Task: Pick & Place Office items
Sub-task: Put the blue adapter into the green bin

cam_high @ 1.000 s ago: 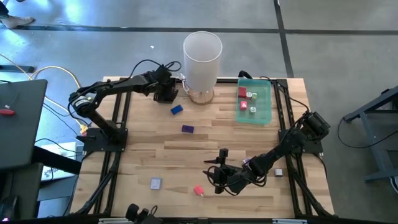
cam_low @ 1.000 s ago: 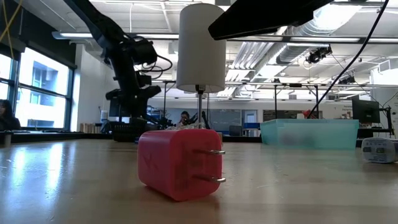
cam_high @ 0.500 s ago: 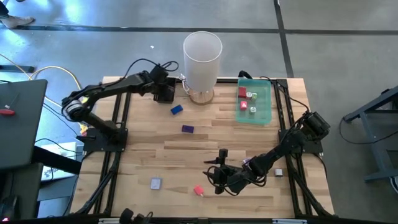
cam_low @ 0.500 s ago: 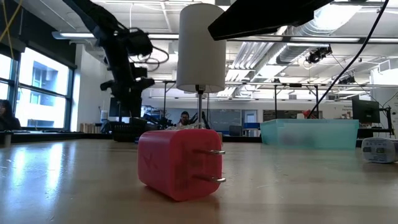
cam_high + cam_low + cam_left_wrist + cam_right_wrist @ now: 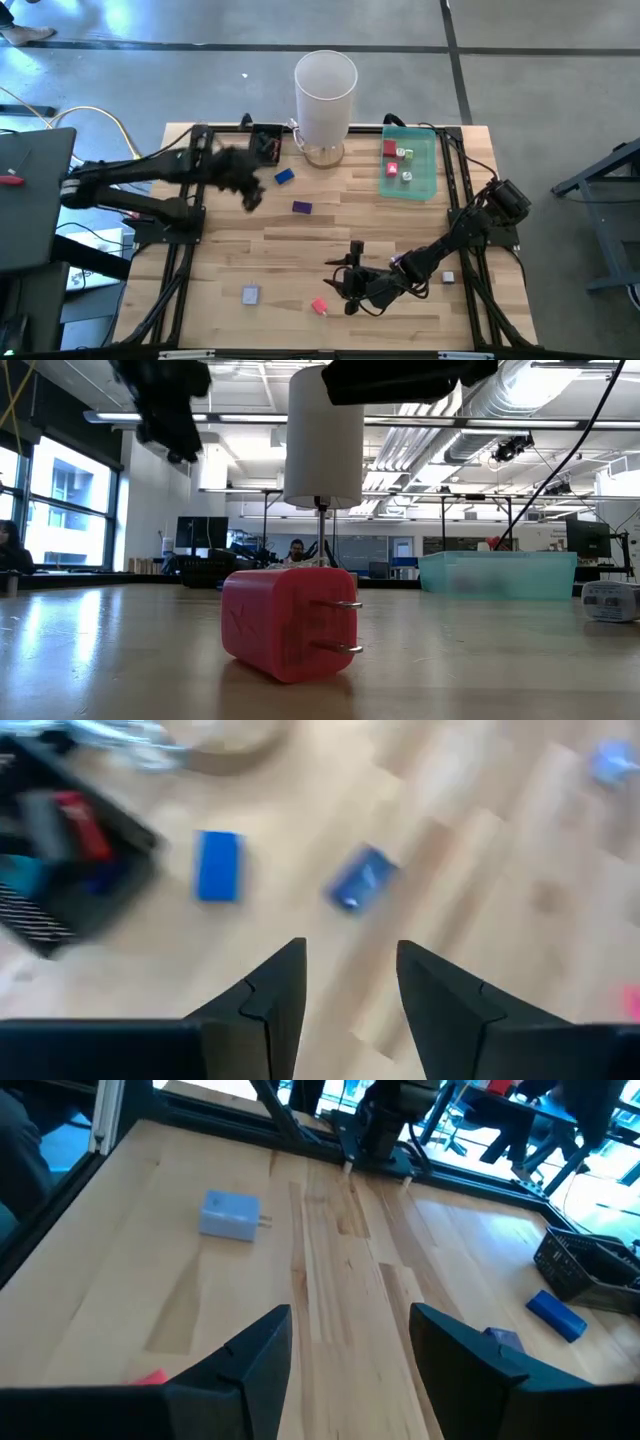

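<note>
1. Overhead, the left gripper [image 5: 248, 190] is showing as a dark blur above the table's [image 5: 330, 300] far-left part, near the blue block [image 5: 284, 176] and the purple block [image 5: 301, 208]; its finger spacing cannot be told here.
2. Also overhead, the right gripper [image 5: 350, 285] is hanging high near the table's near edge, holding nothing, with the pink plug [image 5: 319, 306] just beside it and a grey plug [image 5: 250, 295] lying nearer the near-left corner.
3. A white cylinder [image 5: 325, 95] is standing at the far edge, a black tray [image 5: 266, 144] is sitting just beside it toward the far-left corner, and a green tray [image 5: 410, 165] carrying red pieces is sitting near the far-right corner.
4. At table height, the pink plug [image 5: 285, 622] is filling the middle, prongs pointing sideways, with the cylinder [image 5: 324, 435] behind it and the green tray [image 5: 497, 574] farther off.
5. From the left wrist, the fingers [image 5: 270, 1005] are standing partly apart with nothing between them, over bare wood, and the blue block [image 5: 218, 866] and purple block [image 5: 359, 878] are lying apart beyond them.
6. From the right wrist, the fingers [image 5: 255, 1355] are standing partly apart and empty, and the grey plug [image 5: 231, 1216] is lying well ahead.
</note>
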{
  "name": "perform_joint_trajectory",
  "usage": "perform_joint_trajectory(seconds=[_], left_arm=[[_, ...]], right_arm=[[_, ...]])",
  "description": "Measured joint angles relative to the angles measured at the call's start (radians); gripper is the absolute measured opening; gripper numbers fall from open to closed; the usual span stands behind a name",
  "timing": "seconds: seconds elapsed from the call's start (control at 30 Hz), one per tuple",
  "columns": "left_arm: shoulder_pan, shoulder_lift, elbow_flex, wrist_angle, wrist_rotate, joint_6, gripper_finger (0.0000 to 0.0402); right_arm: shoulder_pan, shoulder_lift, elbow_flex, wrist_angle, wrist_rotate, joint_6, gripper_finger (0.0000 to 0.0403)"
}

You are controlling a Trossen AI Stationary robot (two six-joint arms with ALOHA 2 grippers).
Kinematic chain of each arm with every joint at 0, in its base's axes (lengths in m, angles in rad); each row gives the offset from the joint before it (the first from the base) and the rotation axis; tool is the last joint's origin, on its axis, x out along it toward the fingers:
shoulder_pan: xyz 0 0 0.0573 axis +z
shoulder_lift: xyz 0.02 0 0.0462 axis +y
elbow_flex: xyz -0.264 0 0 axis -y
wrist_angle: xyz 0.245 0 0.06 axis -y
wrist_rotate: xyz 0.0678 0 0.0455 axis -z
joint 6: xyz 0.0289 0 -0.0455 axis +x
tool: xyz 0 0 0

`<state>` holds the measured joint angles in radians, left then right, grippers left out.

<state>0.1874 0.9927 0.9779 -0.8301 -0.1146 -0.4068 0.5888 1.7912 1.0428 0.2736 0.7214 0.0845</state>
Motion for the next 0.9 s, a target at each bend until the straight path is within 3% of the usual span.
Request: perform_joint_trajectory(seconds=[0.2, 0.33, 0.5, 0.7, 0.9], left_arm=[[-0.389, -0.049, 0.0, -0.026, -0.094, -0.226, 0.015], [-0.549, -0.034, 0.0, -0.023, -0.102, -0.326, 0.015], [-0.637, -0.002, 0.0, 0.011, -0.149, -0.35, 0.015], [-0.664, 0.039, 0.0, 0.011, -0.153, -0.32, 0.0156], [-0.67, 0.067, 0.0, 0.014, -0.152, -0.297, 0.0211]], right_arm=[[0.0, 0.0, 0.0, 0.038, -0.003, 0.0, 0.0191], [0.0, 0.0, 0.0, 0.062, -0.025, 0.001, 0.0192], [0.0, 0.0, 0.0, 0.061, -0.024, 0.062, 0.0191], [0.003, 0.0, 0.0, 0.053, -0.025, 0.144, 0.0192], [0.009, 0.0, 0.0, 0.027, -0.026, 0.183, 0.0192]])
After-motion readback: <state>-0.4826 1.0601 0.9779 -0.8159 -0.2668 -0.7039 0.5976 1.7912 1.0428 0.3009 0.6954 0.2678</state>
